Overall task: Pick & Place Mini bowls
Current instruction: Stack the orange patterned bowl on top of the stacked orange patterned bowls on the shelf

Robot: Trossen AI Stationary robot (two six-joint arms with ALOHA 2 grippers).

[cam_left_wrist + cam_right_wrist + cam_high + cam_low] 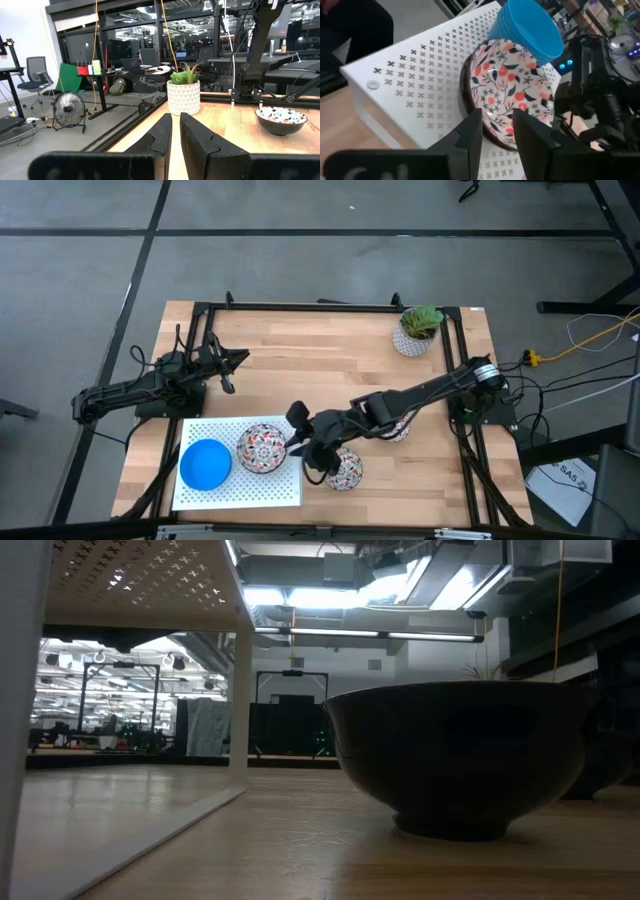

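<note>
A white perforated tray (240,480) stands at the table's near edge. It carries a stack of bright blue mini bowls (205,464) and a floral mini bowl (262,447). My right gripper (297,440) is at that floral bowl's right rim and is part open; the right wrist view shows the floral bowl (512,95) with the blue stack (527,27) behind it. A second floral bowl (344,469) rests on the wood, and a third (397,428) lies partly under my right arm. My left gripper (236,362) waits shut over the table's left side. My right gripper is near the floral bowl's rim (492,132) on the side toward the table's right. Both fingers are clear of the bowl. The fingers slant down from the right. Whether the bowl's base touches the tray cannot be told.
A white pot with a green plant (418,330) stands at the far right corner. In the low view a dark bowl (460,760) fills the near table and the raised tray (130,580) stands on its leg at the left. Bare wood lies across the middle and far side.
</note>
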